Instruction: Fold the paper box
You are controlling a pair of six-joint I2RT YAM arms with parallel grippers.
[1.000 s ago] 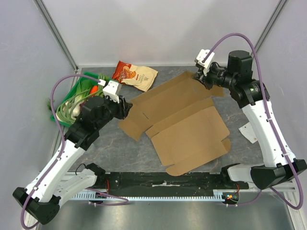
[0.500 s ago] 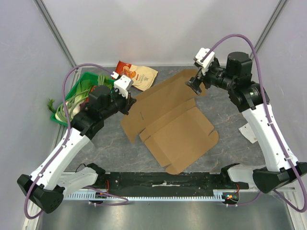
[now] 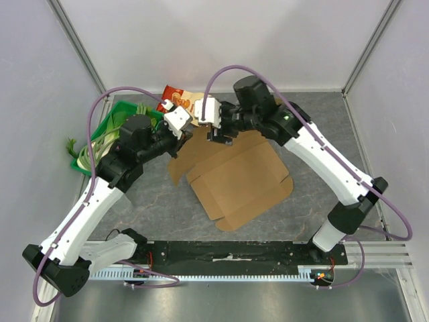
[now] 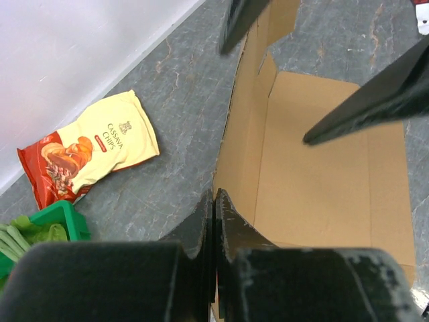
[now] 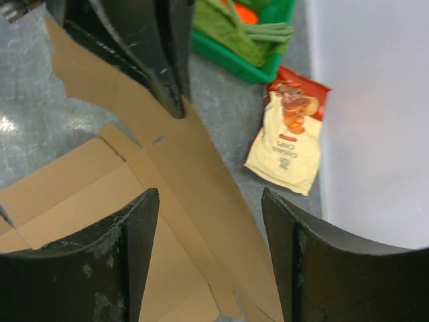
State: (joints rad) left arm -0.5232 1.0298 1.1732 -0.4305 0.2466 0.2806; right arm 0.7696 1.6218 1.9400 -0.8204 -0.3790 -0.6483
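Note:
The paper box (image 3: 241, 181) is a flat brown cardboard cutout lying in the middle of the table, its left flap lifted. My left gripper (image 3: 178, 142) is shut on that flap's edge; in the left wrist view the jaws (image 4: 214, 198) pinch the cardboard (image 4: 322, 154) edge-on. My right gripper (image 3: 219, 133) hovers open just to the right, over the far flap. In the right wrist view its jaws (image 5: 211, 201) straddle the long cardboard strip (image 5: 174, 154) without touching it. The left gripper's fingers (image 5: 161, 54) show just ahead.
A cream-and-red snack bag (image 3: 175, 100) lies at the back left, partly under the arms. A green bin (image 3: 110, 127) of vegetables stands at the left wall. Grey walls close the table on three sides.
The right gripper let go of the far right flap, opened and swung left across the table to beside the left gripper. The left gripper shut on the left flap. The cardboard slid left.

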